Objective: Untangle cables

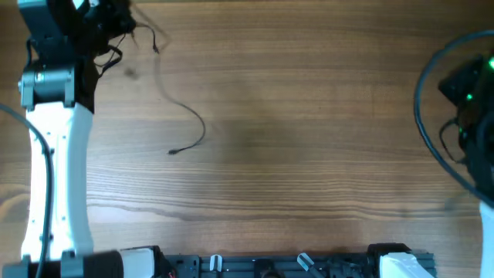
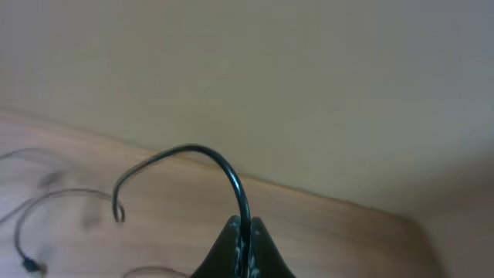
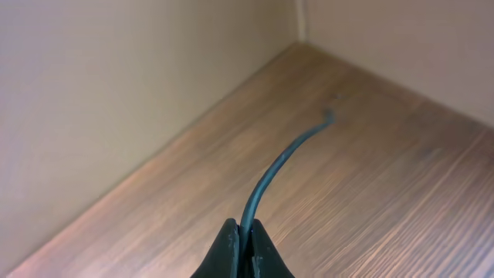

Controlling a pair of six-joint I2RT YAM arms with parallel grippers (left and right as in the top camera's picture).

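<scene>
The left gripper [image 2: 244, 238] was closed on a thin black cable [image 2: 224, 166] at about 10 o'clock of the table [image 1: 309, 154]. The right gripper [image 3: 241, 238], at 3 o'clock, was pinched shut on another strand [image 3: 278, 166]. A wire [image 1: 202, 127] hung curved over the wood, with its plug end [image 1: 174, 151] toward 8 o'clock from the table's middle. It was part of the left-held cable. If the arms pulled apart quickly, a hidden knot near the left gripper could tighten. The thin cable could also slip out from the fingers.
</scene>
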